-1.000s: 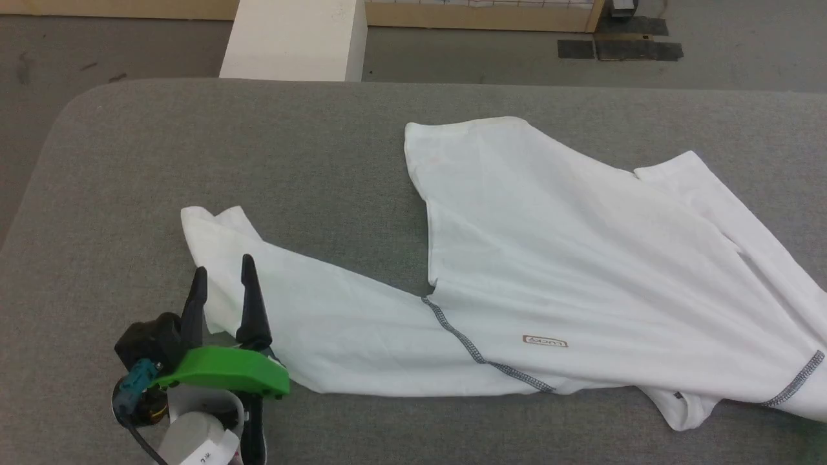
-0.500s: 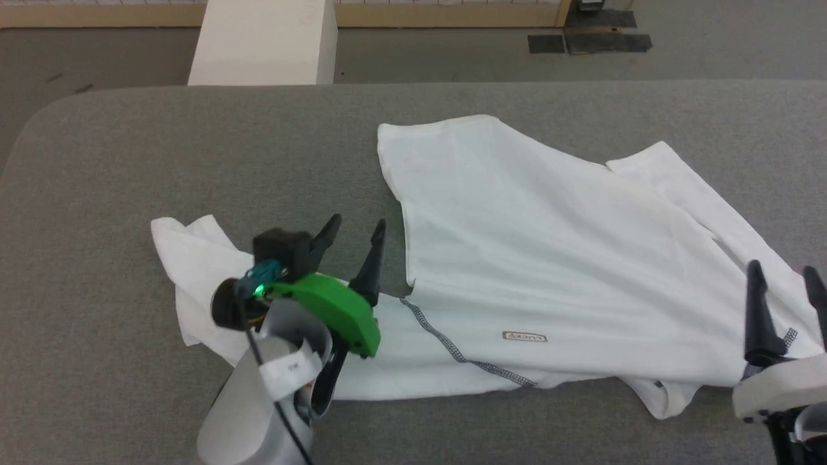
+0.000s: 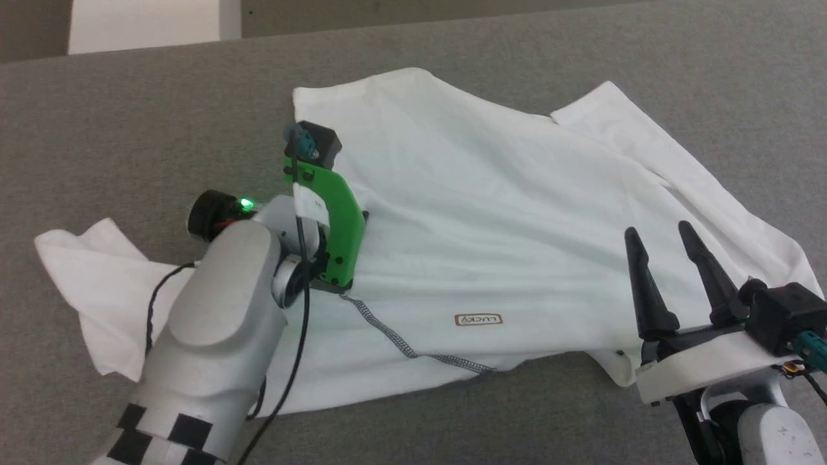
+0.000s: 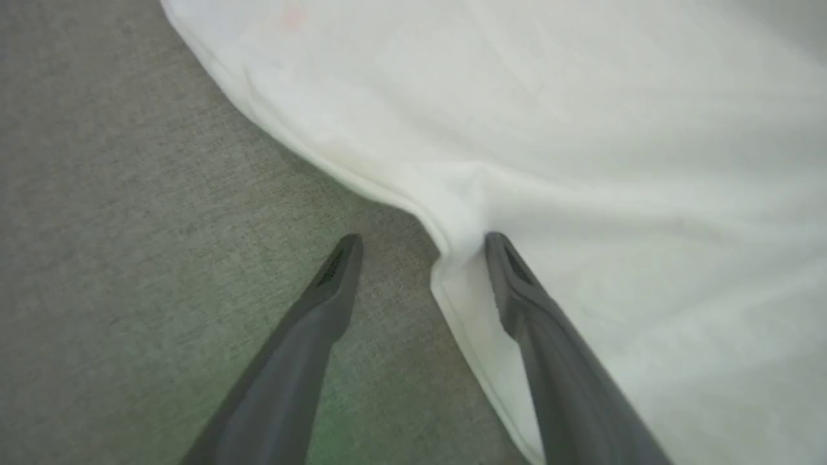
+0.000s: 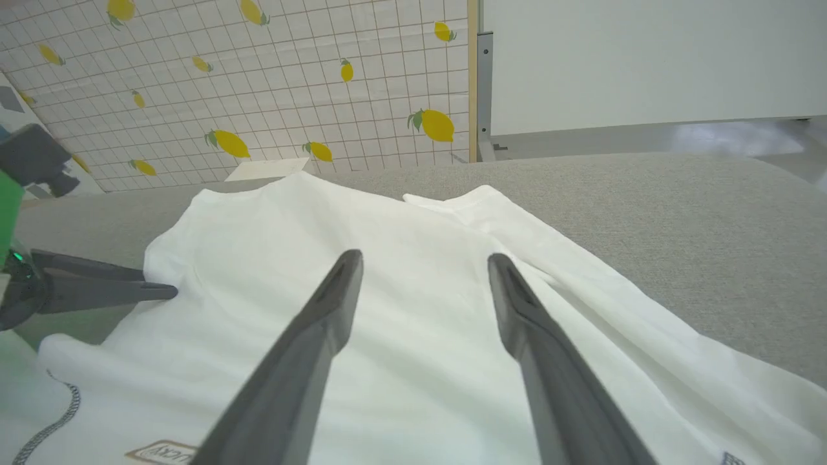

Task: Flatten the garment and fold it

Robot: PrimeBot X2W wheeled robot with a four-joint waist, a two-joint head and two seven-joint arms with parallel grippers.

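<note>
Garment (image 3: 504, 213), a large white long-sleeved shirt of thin fabric, lies spread but creased on the grey fabric-covered table (image 3: 129, 116). Its small brown "LUCKY" label patch (image 3: 478, 319) faces up near the front edge of the cloth (the lettering reads upside down in the head view). Left of that label runs a dark grey zigzag seam (image 3: 400, 342), and beyond the seam one sleeve trails off leftwards, its end crumpled. Up and to the left of the label, the left gripper (image 4: 421, 239) points down at the shirt's side edge with its two dark fingers apart. One tip is on bare table and the other on the fabric, which puckers there; nothing is clamped. Right of the label, the right gripper (image 3: 658, 230) stands over the cloth, fingers spread, holding nothing. Far behind the label, past the table's edge, stands a rigid white box (image 3: 142, 26).
</note>
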